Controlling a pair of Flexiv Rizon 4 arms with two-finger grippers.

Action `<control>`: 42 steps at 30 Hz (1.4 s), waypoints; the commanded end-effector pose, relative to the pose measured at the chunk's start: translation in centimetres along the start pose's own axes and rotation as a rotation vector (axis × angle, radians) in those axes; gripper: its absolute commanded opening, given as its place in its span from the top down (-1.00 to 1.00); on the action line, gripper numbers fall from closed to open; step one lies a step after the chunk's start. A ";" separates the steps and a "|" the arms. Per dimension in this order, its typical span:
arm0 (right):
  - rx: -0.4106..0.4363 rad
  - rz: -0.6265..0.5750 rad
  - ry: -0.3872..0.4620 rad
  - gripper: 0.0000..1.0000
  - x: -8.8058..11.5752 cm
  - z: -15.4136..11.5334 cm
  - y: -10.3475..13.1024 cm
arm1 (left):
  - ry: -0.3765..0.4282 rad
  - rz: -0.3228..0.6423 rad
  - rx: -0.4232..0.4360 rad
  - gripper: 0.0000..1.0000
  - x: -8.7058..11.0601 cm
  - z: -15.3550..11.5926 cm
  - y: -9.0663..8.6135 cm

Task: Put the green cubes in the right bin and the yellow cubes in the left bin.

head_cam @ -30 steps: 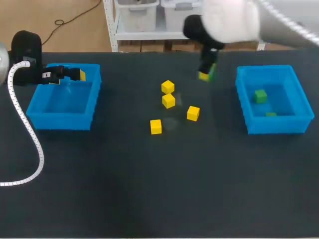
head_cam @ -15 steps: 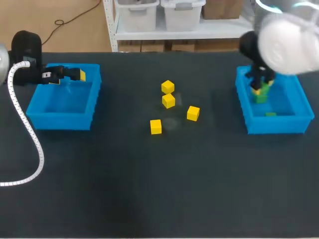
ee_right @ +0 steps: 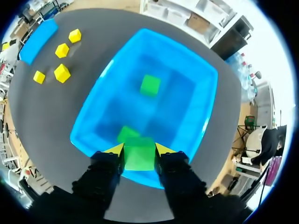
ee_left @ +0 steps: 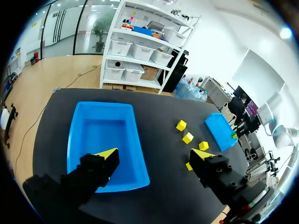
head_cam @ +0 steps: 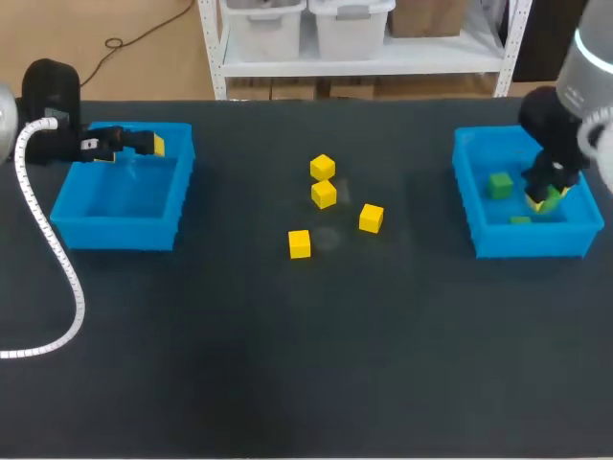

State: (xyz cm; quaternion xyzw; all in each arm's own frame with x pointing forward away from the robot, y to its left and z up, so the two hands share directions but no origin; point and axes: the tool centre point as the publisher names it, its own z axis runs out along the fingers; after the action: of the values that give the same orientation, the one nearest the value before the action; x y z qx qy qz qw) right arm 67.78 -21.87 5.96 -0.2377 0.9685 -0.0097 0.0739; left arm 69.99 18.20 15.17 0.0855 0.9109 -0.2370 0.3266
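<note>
The square blue plastic right bin (head_cam: 466,196) sits at the right end of the dark bench (head_cam: 316,345). Two small green cubes lie in it. One green cube (head_cam: 499,185) is on the far left of its floor. Another green cube (head_cam: 520,220) is by its near wall. The right end effector (head_cam: 546,199) hangs over the bin's right side, pinching a third green cube (head_cam: 550,201).

The right wrist view shows that grip best. A yellow-tipped finger presses each side of the smooth, sharp-edged third green cube (ee_right: 139,158), and the other two lie on the bin floor below it.

The blue plastic left bin (head_cam: 115,233) sits at the left end. The left end effector (head_cam: 153,145) hangs over its far rim. The head view does not show how its fingers stand. The left wrist view shows them spread wide apart, and it looks down on the bin's smooth blue floor.

Four small yellow cubes (head_cam: 323,168) (head_cam: 324,194) (head_cam: 372,218) (head_cam: 300,243) sit on the bench between the bins, each apart from the others.
</note>
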 end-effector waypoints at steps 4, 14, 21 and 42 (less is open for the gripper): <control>0.018 0.003 -0.304 -1.00 0.0 -0.3 0.3 | -0.007 0.002 0.011 -1.00 0.1 0.0 0.3; 0.045 -0.042 -0.349 -1.00 -2.1 -1.5 1.4 | -0.007 0.002 0.011 -1.00 0.1 0.0 0.3; 0.045 -0.042 -0.349 -1.00 -2.1 -1.5 1.4 | -0.007 0.002 0.011 -1.00 0.1 0.0 0.3; 0.045 -0.042 -0.349 -1.00 -2.1 -1.5 1.4 | 0.133 0.186 -0.043 -1.00 -1.7 -0.3 -2.7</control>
State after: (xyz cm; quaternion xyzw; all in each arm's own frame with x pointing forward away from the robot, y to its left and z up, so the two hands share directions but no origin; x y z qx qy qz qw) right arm 68.89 -19.67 7.75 -0.2551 0.9358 0.0099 0.2431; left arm 69.45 17.51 15.90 0.1610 0.9084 -0.2099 0.3239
